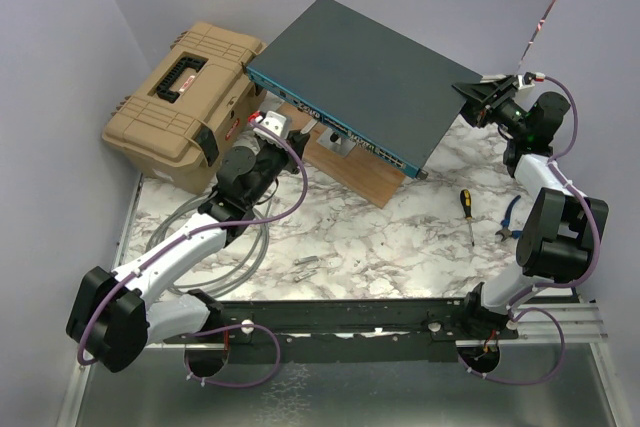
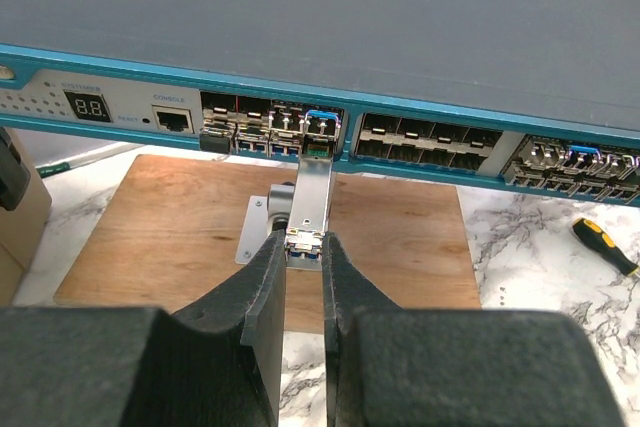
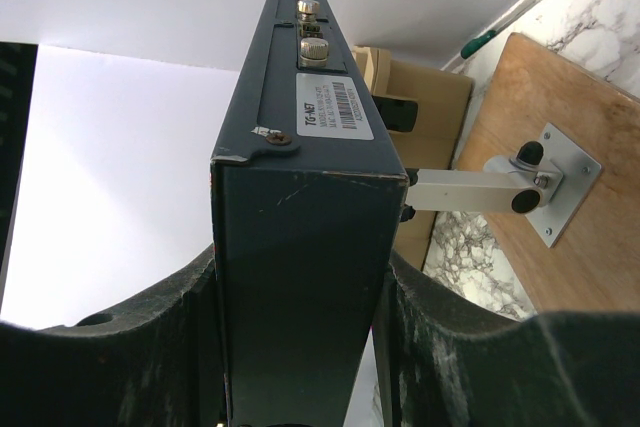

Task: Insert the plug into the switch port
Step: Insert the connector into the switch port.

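Left gripper (image 2: 303, 245), closed on the plug (image 2: 312, 197), holds its long axis pointing up-frame, tip at a port (image 2: 318, 150) of the switch (image 2: 400, 27); right gripper (image 3: 300, 297) clamps the switch's end.

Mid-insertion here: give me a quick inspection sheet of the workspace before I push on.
Surface: marble table, with a wooden board under the switch mount.
Job's things: switch propped tilted on a bracket; plug has its nose at a lower-row port, depth unclear.
Clutter: tan toolbox, screwdriver, pliers, small metal bits.
Hands: left hand shut on plug; right hand clamps the switch's end.
Cables: grey cable coiled by the left arm.
Surroundings: plain lilac walls.
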